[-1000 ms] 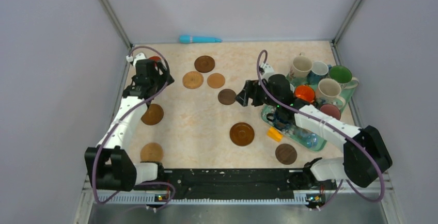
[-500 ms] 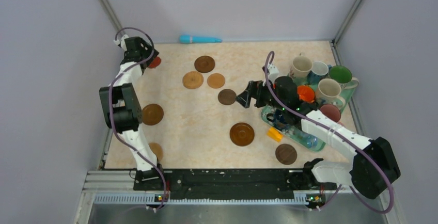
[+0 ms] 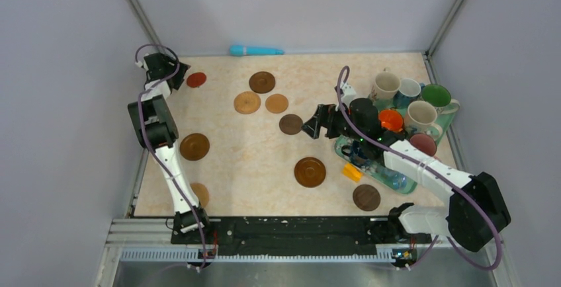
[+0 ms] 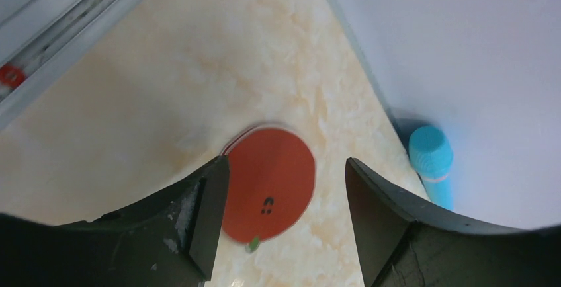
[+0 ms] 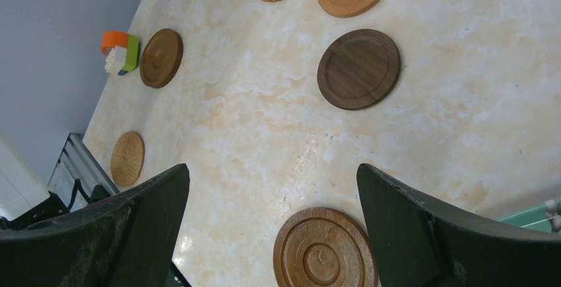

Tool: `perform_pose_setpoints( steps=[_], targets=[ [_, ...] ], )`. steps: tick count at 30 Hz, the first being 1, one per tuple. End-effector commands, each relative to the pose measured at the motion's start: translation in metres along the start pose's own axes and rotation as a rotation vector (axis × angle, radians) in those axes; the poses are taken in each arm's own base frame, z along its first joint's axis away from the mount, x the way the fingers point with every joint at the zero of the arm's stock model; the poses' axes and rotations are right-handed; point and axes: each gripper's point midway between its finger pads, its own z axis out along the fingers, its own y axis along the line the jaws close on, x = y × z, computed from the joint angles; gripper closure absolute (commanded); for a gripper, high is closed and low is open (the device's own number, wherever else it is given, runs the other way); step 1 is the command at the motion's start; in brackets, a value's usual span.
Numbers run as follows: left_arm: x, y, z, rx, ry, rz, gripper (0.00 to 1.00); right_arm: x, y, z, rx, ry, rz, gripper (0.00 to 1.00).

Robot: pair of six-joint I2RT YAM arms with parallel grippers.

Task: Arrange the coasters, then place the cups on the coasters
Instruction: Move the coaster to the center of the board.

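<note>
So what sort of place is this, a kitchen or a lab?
Probably a robot test cell, not a kitchen: the left arm and right arm are bolted to a rail at the table edge, plain grey walls box it in, and coasters and cups sit like props.

A table with a beige, marble-patterned top (image 3: 251, 151) is enclosed on three sides by plain, pale lilac-grey panels. A back wall (image 3: 298, 2) is set behind the table's far edge, and a left wall (image 3: 59, 102) and a right wall (image 3: 513, 69) are set along its sides. At the table's two far corners, slanting silver metal posts (image 3: 141, 16) are seen where the walls meet. Along the table's near edge a scuffed black bar (image 3: 291, 227) is mounted, with a ridged silver rail (image 3: 291, 254) fixed outside it. The tabletop is lit softly and evenly; only faint shadows are cast.
</note>
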Motion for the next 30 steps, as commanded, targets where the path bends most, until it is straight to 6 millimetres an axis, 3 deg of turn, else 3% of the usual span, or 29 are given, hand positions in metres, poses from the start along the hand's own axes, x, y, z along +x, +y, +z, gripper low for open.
perform_pose_setpoints(
  steps=[1, 14, 30],
  targets=[
    [-0.025, -0.025, 0.012, 0.091, -0.057, 0.016, 0.31, -0.017, 0.01, 0.004, -0.019, -0.051, -0.007, 0.04],
    [-0.019, -0.016, 0.036, 0.097, -0.031, -0.001, 0.31, -0.027, 0.016, 0.013, -0.026, -0.051, 0.014, 0.05],
    [0.002, -0.008, 0.032, 0.062, 0.041, 0.013, 0.32, -0.025, 0.016, 0.011, -0.027, -0.047, 0.021, 0.05]
  ],
)
